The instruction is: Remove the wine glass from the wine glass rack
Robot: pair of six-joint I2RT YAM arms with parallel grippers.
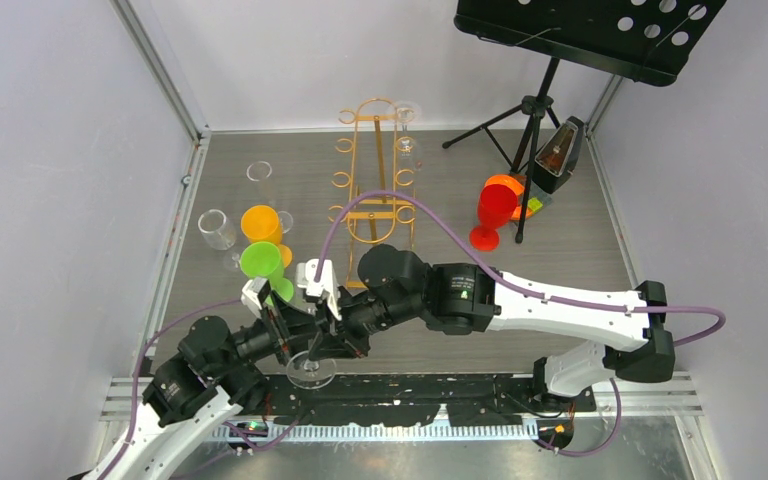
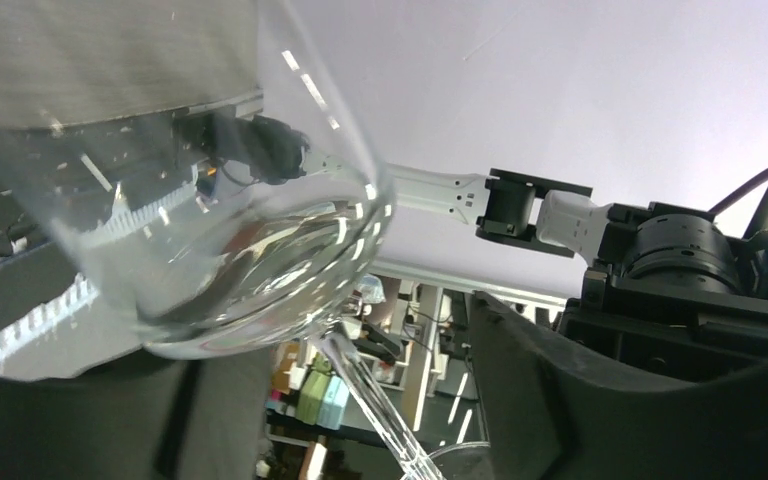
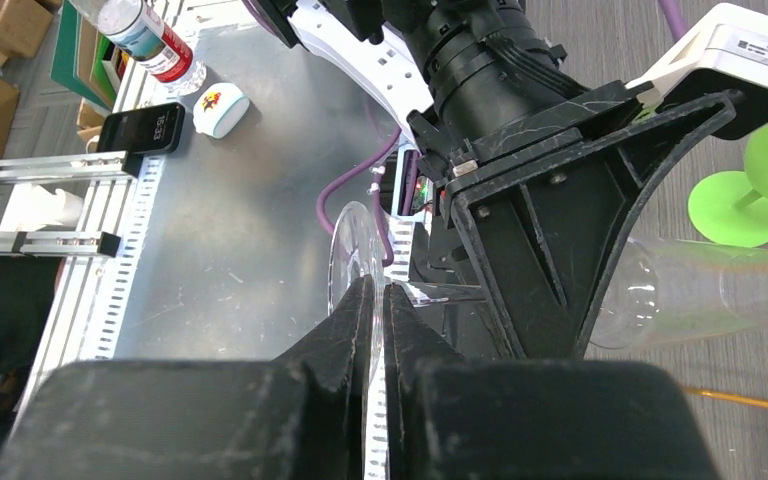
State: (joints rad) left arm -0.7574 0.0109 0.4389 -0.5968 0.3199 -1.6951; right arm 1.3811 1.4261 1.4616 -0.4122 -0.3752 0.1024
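The rack point(image 1: 375, 170) stands at the back of the tabletop point(image 1: 560, 260), its front end close to the right arm. Near the front edge, the right tool point(image 3: 381, 300) is clenched on the glass point(image 2: 210, 200) foot. The left tool point(image 2: 345, 360) is released, fingers spread either side of the bowl.

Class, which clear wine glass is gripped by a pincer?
The wine glass at the near edge, pinched by the right pincer; other clear ones stand free at left or sit on the gold rack.
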